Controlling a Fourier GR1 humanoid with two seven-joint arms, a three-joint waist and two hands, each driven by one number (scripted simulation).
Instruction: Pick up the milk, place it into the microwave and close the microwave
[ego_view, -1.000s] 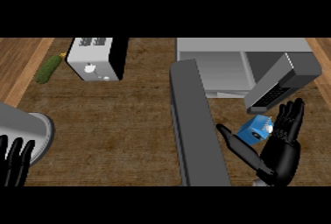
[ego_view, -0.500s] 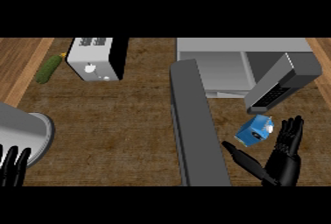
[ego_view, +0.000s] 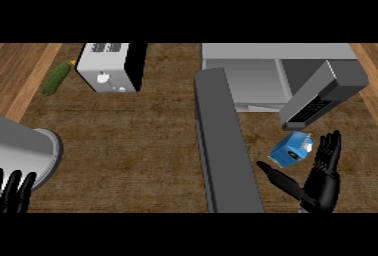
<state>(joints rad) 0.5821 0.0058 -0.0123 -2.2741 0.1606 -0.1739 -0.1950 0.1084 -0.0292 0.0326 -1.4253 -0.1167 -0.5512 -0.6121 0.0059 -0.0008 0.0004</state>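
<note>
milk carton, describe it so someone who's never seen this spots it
Find the grey microwave at the view's upper right. Just below it, beside the open right hand, sits the small milk carton. It is the only blue thing there.

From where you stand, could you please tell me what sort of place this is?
Most likely a kitchen: a wooden counter carries a microwave, a toaster and a blue milk carton.

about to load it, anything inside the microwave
The microwave shows only bare grey floor; its right side is hidden by the tilted grey panel. The milk is outside.
</note>
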